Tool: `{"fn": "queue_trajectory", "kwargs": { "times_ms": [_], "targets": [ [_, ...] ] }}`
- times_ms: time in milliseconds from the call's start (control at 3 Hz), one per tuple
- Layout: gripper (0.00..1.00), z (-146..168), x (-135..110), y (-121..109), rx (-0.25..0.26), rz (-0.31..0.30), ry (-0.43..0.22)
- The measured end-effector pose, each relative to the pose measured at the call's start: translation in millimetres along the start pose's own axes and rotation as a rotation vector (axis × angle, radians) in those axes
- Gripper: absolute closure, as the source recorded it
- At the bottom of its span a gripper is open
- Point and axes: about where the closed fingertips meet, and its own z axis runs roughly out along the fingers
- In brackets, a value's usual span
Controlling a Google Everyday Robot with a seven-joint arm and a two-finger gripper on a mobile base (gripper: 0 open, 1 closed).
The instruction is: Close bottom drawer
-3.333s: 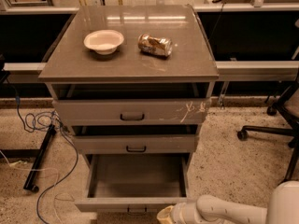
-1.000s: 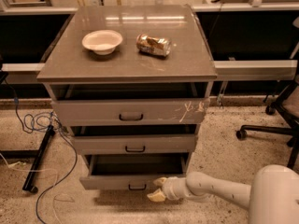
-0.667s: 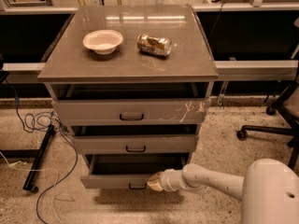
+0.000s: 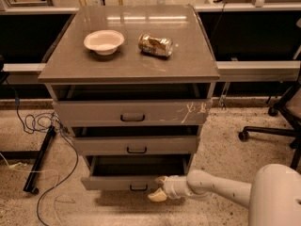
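"Looking at the cabinet [image 4: 188,55] first, how did it sit?"

"It stood square to the camera with a grey top. All three of its drawers faced the camera. The top drawer [image 4: 94,112] had white scratches near its right end, and the middle drawer [image 4: 103,146] was plain."

"And the arm [image 4: 221,188]?"

"It came in low from the lower right of the view, behind a bulky white shoulder. It stretched almost level to the left, just above the floor. It narrowed to a ribbed wrist in front of the cabinet's right side."

"Where was the bottom drawer [image 4: 108,182]?"

"It was the lowest of the three and was pulled partly out toward the camera, with its dark box showing above the front. The front ran level from left to right, and the handle [image 4: 138,188] sat at its centre."

"The gripper [image 4: 159,188]?"

"It was at the right end of that front, just beside the handle. Its two tan fingers [image 4: 161,179] were spread apart and held nothing. The upper one was against the front and the lower one hung below the edge."

"On top?"

"There was a white bowl [image 4: 104,41], with a can [image 4: 155,45] lying on its side just to the right."
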Motion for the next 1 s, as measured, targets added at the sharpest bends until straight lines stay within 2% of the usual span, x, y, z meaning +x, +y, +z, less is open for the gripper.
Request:
{"fn": "queue_trajectory", "kwargs": {
  "times_ms": [333,667,1000],
  "targets": [
    [0.18,-13.0,22.3,25.3,-0.026,0.006,0.027],
    [0.00,-13.5,25.2,31.2,-0.034,0.008,0.030],
    [0.00,-13.5,25.2,31.3,-0.034,0.008,0.030]
  ]
}}
